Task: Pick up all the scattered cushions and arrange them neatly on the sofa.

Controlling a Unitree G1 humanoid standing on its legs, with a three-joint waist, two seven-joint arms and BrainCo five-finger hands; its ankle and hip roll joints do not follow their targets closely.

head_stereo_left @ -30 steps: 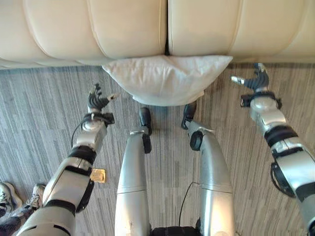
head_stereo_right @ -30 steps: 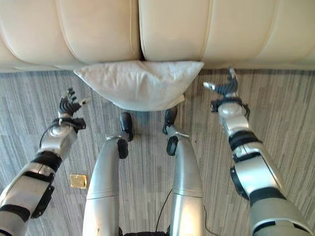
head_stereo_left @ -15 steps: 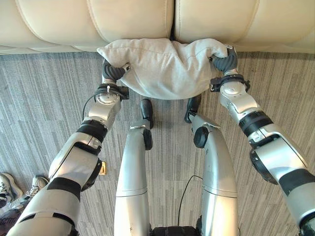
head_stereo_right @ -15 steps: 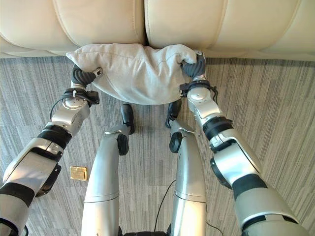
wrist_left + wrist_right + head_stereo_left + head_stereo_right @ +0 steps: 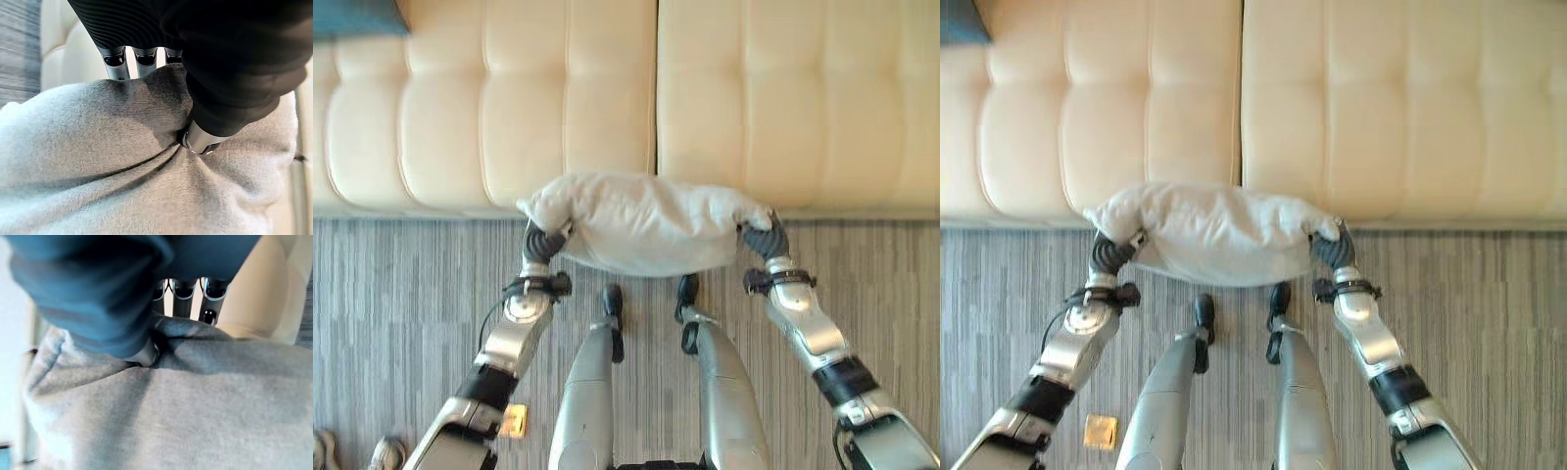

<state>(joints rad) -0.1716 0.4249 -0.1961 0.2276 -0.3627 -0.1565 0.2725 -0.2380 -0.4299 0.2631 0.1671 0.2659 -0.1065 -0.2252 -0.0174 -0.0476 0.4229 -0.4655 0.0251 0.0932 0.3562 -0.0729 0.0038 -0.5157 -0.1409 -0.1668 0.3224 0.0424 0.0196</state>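
Head views bright, evenly lit, slightly soft; sofa [image 5: 754, 98] cream panels near washed out, faint sheen on tufts. Wrist views dim and blurred up close: cushion [image 5: 122, 171] grey with deep crease shadows, bluish cast in the right one.

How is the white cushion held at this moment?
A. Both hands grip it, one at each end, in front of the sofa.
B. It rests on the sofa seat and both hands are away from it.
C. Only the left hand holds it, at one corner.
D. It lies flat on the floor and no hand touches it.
A: the left hand and the right hand each pinch one end of the white cushion, which hangs between them before the sofa.
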